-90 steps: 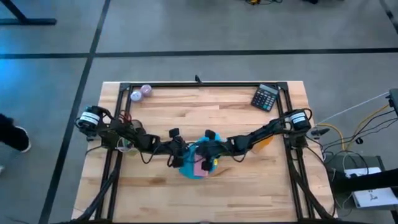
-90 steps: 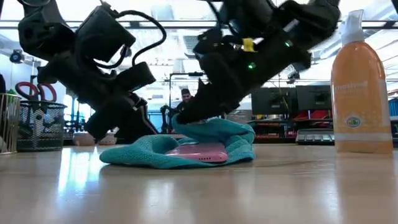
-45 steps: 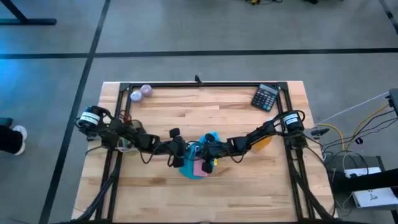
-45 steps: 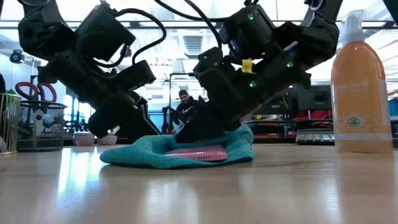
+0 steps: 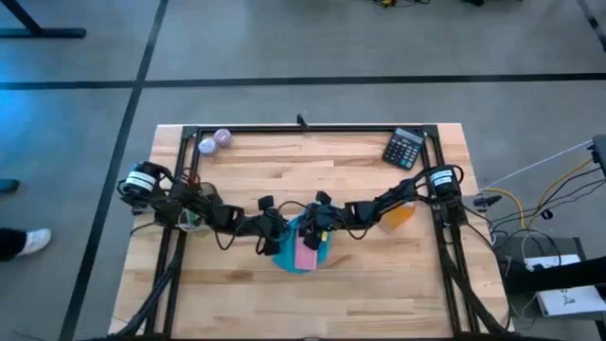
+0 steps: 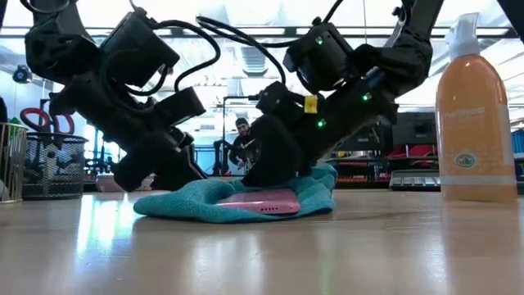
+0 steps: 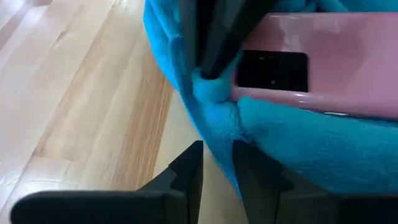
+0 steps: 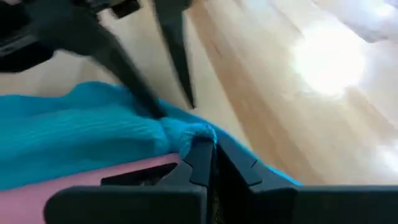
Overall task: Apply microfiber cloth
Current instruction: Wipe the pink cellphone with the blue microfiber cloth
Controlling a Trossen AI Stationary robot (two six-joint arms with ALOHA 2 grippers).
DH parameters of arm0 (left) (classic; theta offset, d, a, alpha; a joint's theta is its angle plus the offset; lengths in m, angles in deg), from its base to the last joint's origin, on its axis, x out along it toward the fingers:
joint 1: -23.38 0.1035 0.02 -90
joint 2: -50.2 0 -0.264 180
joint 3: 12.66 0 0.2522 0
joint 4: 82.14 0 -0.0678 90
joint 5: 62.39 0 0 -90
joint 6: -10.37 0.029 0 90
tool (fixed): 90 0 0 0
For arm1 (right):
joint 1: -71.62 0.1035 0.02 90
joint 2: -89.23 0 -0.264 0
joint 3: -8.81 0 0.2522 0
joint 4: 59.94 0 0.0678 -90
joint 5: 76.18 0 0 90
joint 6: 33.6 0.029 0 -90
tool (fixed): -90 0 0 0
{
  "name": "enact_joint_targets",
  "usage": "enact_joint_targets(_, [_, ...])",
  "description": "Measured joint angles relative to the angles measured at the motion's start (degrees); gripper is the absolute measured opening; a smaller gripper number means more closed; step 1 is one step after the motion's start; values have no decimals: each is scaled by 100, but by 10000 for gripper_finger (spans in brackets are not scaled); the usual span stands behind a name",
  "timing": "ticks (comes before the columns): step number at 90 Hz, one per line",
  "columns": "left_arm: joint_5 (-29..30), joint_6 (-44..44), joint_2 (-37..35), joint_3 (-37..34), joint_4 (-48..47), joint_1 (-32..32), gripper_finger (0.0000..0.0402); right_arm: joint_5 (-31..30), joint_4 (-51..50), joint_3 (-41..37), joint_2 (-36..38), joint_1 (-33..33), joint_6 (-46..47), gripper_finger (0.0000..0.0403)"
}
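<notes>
Where a second ago the fold was held up toward the table's [image 5: 379,284] far side, now find the right gripper [image 5: 317,228] drawn lower and closer in toward the left arm, directly over the microfiber cloth [image 5: 289,254] at the table's middle. Note the cloth's raised hump flattened in the low view, its near edge unmoved on the wood. Same spot for the pink phone [image 6: 264,201], lying on the cloth with teal bunched along its side. Left gripper [image 5: 276,239] unmoved at the cloth's left edge. At the high view's left border, a person's shoe [image 5: 33,239] shifted down the floor.

From above, only dark arms meeting over a teal patch and a strip of pink. From the right wrist, though, see that gripper's fingers pressed tight together on a small tuft of the cloth, just beside the phone's edge. From the left wrist, see the left fingers [image 7: 189,171] a narrow way apart, the cloth's edge running down between them with bare wood showing in the gap, so not clamped. In the low view, the orange spray bottle [image 6: 471,123] standing upright, well apart from the cloth.
</notes>
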Motion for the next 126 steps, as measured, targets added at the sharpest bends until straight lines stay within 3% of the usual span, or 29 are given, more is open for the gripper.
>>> enact_joint_targets(18, [0, 1, 0, 1, -4, 0, 75, 301, 22, 0, 207, 226, -215, 0])
enact_joint_targets(49, [0, -1, 2, 1, -13, 0, 75, 1676, 28, 2, 51, 522, -84, 0])
enact_joint_targets(57, [0, 1, 2, 1, -13, 0, 75, 1513, 58, 4, 13, 531, 107, 0])
enact_joint_targets(80, [0, 1, 3, 1, -17, 0, 75, 331, 21, 11, 16, 362, 280, 0])
enact_joint_targets(93, [0, 1, 4, 1, -22, 0, 75, 254, -31, 15, 21, 279, 363, 0])
enact_joint_targets(114, [1, 29, 4, 1, -24, 4, 75, 1603, -9, 82, 21, 358, 5, 0])
enact_joint_targets(126, [0, 36, 4, 1, -28, 4, 75, 1846, -336, 85, 90, 370, 11, 0])
